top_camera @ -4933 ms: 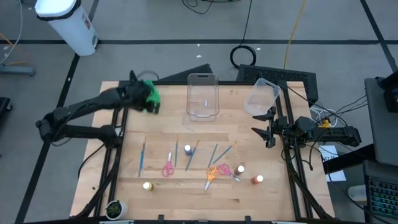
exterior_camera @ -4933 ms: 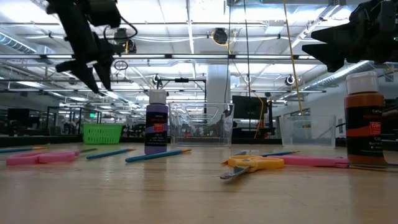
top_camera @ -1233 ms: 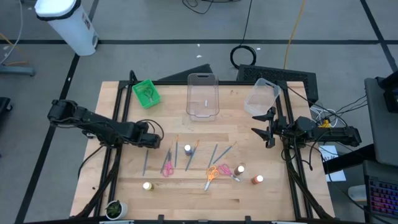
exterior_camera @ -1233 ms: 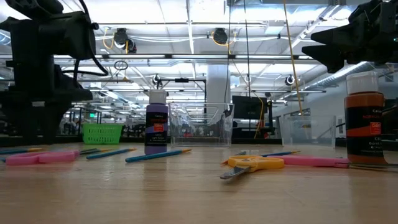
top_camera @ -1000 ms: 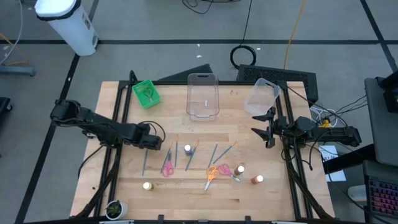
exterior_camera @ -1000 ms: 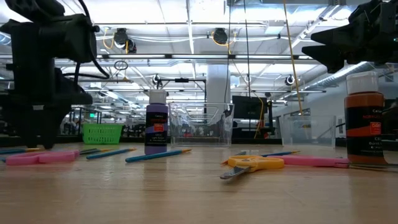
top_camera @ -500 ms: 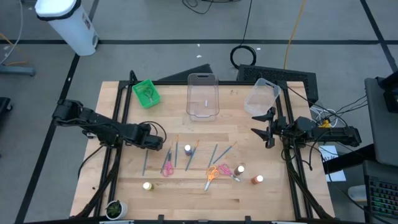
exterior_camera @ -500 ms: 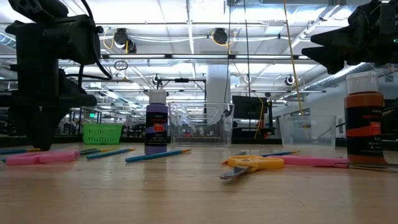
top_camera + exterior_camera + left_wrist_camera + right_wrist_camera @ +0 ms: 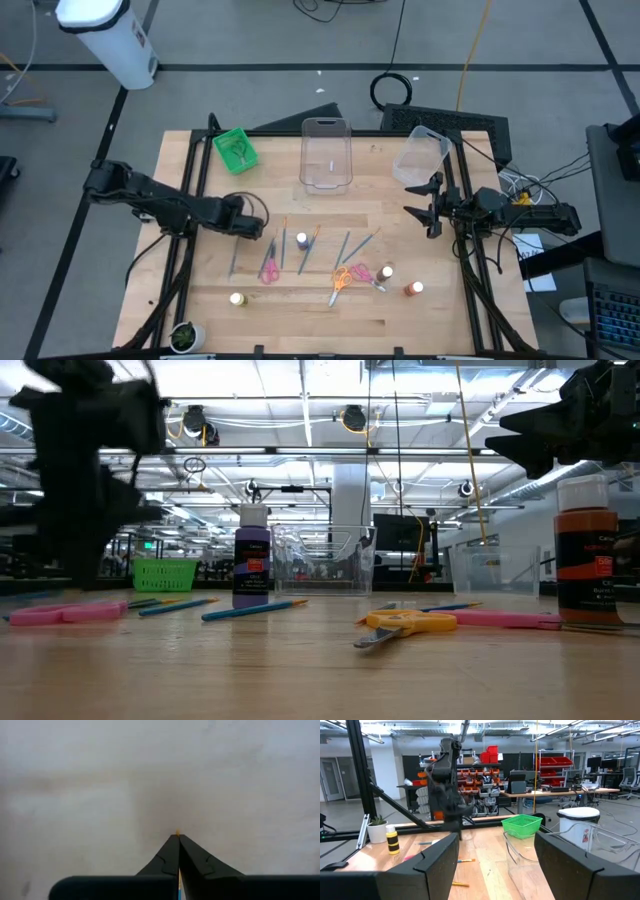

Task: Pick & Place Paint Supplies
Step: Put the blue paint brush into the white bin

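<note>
From above, the left gripper is reaching down over the left end of the paintbrushes on the table, its fingertips hiding what they are pinching. The right gripper is hanging apart near the right edge, jaws spread and holding nothing. At table height, the left arm is blurring at the left edge. In the left wrist view, the fingers are pressing together on a thin blue-and-yellow paintbrush, mostly hidden.

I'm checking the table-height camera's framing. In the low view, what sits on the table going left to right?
Pink scissors → green bin → purple paint bottle → clear tub → orange-handled scissors → orange paint bottle.
</note>
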